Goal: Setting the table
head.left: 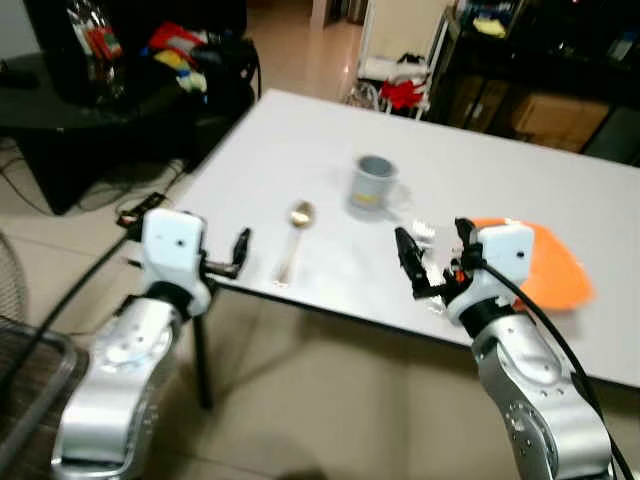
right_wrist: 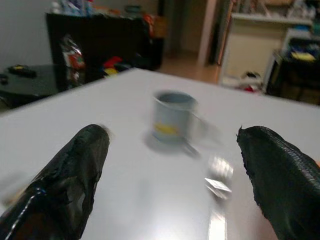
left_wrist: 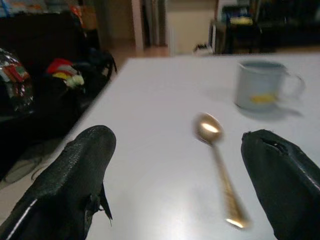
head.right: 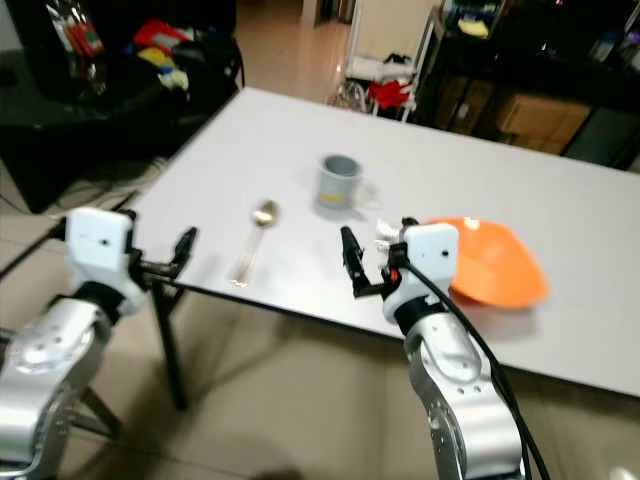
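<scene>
Looking down from the head, a white table [head.left: 300, 150] is carrying a grey mug [head.left: 374, 184], a gold spoon [head.left: 294, 238] to its left near the front edge, and an orange bowl [head.left: 555, 268] to its right. Something small and shiny [head.left: 423, 231] is lying between mug and bowl, too blurred to identify. The left gripper [head.left: 241, 251] is hovering just off the table's front edge beside the spoon, while the right gripper [head.left: 432, 255] is hanging above the front edge near the bowl.

Peering along the left wrist, both fingers [left_wrist: 70, 180] are standing spread and empty, framing the spoon [left_wrist: 218, 162].

Along the right wrist, the fingers [right_wrist: 65, 180] are gaping apart, holding nothing, with the mug [right_wrist: 171, 116] ahead between them.
</scene>
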### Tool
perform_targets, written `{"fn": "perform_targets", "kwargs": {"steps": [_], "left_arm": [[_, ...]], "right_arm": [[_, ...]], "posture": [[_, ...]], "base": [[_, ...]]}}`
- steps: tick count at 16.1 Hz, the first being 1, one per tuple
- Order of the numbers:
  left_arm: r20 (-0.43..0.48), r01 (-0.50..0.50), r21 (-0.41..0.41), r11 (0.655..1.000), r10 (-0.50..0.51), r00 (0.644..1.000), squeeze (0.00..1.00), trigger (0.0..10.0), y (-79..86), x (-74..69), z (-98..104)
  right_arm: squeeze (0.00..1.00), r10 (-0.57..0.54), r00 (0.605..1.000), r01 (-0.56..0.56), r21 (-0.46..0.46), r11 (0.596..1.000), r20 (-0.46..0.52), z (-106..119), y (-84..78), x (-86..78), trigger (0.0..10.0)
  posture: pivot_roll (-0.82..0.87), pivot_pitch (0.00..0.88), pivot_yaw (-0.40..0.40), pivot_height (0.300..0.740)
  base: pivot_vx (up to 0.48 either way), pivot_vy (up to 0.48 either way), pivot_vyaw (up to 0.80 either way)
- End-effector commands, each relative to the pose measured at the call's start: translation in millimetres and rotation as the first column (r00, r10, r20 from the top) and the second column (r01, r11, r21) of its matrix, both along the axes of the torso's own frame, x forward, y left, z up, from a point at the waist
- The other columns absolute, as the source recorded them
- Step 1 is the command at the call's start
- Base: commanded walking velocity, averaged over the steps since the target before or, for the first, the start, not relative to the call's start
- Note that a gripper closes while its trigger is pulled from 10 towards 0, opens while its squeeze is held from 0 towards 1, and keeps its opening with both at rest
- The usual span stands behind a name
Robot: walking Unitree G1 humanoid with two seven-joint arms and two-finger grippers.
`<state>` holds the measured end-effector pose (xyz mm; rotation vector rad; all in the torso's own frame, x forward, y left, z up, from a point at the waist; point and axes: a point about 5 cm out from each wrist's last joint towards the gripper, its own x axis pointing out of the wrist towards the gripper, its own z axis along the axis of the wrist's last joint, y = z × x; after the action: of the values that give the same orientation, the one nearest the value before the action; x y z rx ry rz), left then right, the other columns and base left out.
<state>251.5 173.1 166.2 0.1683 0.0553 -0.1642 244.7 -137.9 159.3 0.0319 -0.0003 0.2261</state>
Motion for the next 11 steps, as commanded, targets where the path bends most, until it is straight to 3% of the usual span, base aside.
{"fn": "perform_targets", "kwargs": {"steps": [1,2,11], "left_arm": [[0.009,0.040,0.002,0.999,-0.040,0.999,0.00,10.0,-7.6,0.6,1.7],[0.007,0.034,-0.008,0.999,-0.034,0.999,0.00,10.0,-7.4,2.1,1.8],[-0.002,0.029,-0.018,0.999,-0.029,1.000,0.00,10.0,-9.5,2.2,1.3]], "right_arm": [[1.00,-0.009,1.000,0.009,-0.003,1.000,-0.017,-4.0,-4.4,-2.0,10.0],[1.00,-0.006,1.000,0.006,0.004,1.000,-0.019,-4.2,-3.9,-2.2,10.0],[1.00,0.055,0.998,-0.055,-0.002,0.998,-0.034,-4.0,1.7,0.9,10.0]], "posture": [[0.08,0.000,-0.053,0.740],[0.08,0.000,-0.053,0.740],[0.10,0.000,-0.068,0.740]], "base": [[0.000,-0.255,0.00],[0.000,0.000,0.00],[0.000,0.000,0.80]]}}
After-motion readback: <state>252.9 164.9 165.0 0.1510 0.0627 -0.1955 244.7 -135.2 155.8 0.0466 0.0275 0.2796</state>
